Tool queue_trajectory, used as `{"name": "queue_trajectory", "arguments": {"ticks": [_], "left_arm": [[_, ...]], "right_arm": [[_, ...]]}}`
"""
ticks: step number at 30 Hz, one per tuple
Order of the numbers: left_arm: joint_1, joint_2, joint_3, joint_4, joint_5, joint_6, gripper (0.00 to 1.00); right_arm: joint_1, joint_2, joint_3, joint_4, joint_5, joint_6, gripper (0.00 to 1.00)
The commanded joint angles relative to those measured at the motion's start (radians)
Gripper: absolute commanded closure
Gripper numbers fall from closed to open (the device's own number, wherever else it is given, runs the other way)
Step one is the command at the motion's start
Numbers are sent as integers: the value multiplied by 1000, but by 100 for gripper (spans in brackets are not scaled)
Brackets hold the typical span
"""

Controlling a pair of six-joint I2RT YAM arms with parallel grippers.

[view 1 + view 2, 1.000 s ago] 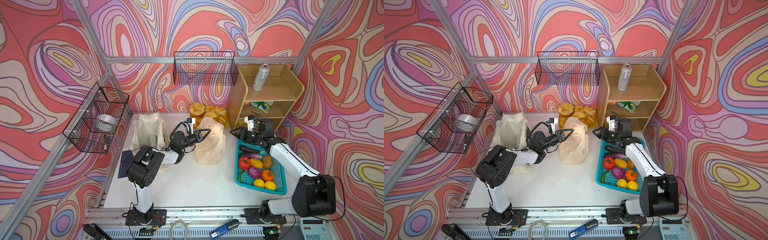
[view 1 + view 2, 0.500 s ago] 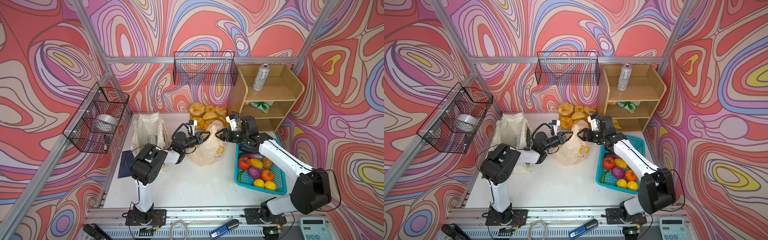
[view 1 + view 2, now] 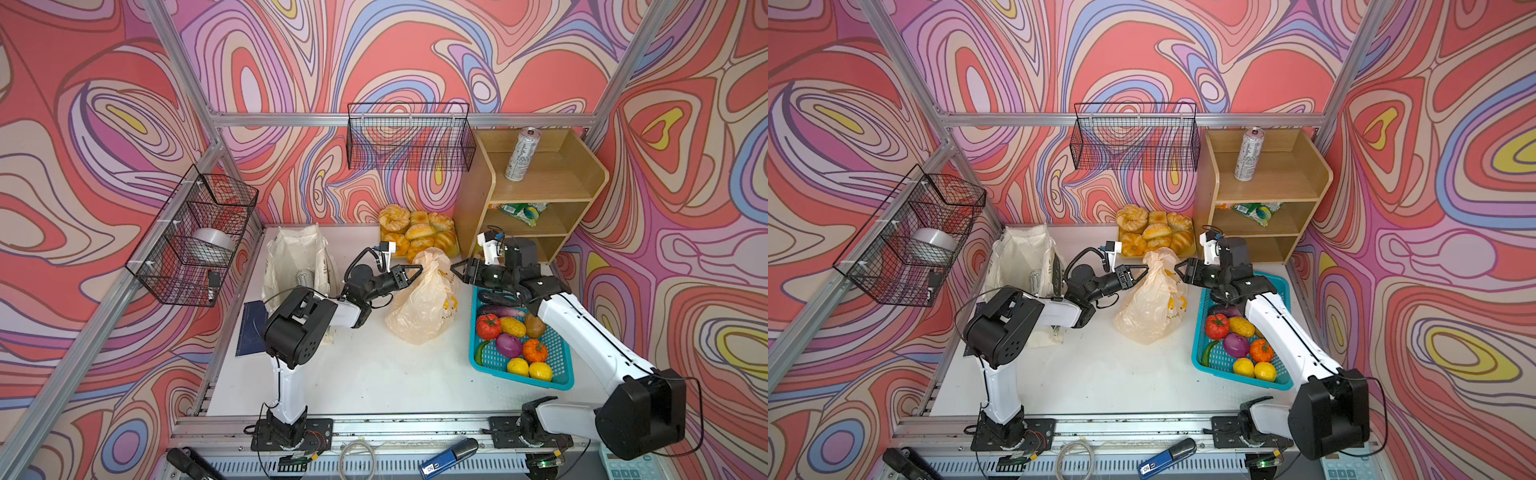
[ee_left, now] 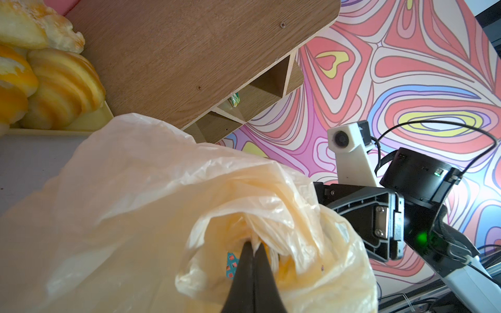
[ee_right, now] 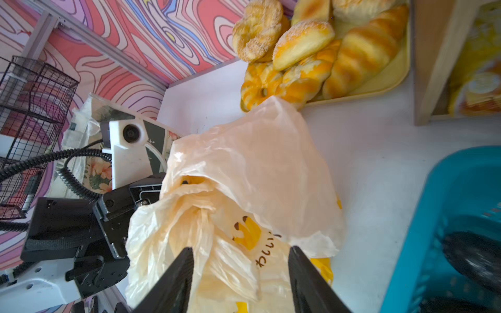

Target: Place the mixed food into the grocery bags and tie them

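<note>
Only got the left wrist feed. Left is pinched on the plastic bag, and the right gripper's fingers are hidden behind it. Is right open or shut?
Observer: Open. The right gripper has its fingers spread, and in the right wrist view the crumpled top of the plastic bag shows between them. I can't tell whether they touch it.
Operator: Anything in the tote yet?
Observer: Yes. In both top views a silver can sits inside the cloth tote.
</note>
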Motion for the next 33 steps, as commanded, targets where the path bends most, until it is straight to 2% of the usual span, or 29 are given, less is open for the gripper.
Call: {"name": "queue_trajectory", "arguments": {"ticks": [1, 10, 25, 27, 32, 33], "left_arm": [[-2, 21, 4, 68, 18, -11, 100], [-2, 21, 7, 65, 22, -10, 100], [-2, 20, 10, 62, 21, -9, 100], [-2, 20, 10, 62, 20, -9, 100], [-2, 19, 17, 62, 19, -11, 100], [-2, 16, 16, 61, 19, -12, 100]], "right_arm": [[-14, -19, -57, -13, -3, 20, 44], [-15, 50, -125, 134, -232, 75, 42], [-15, 147, -218, 391, -391, 223, 45], [-15, 150, -233, 422, -400, 242, 51], [-14, 154, -245, 448, -389, 263, 100], [-16, 154, -242, 443, -376, 264, 100]]}}
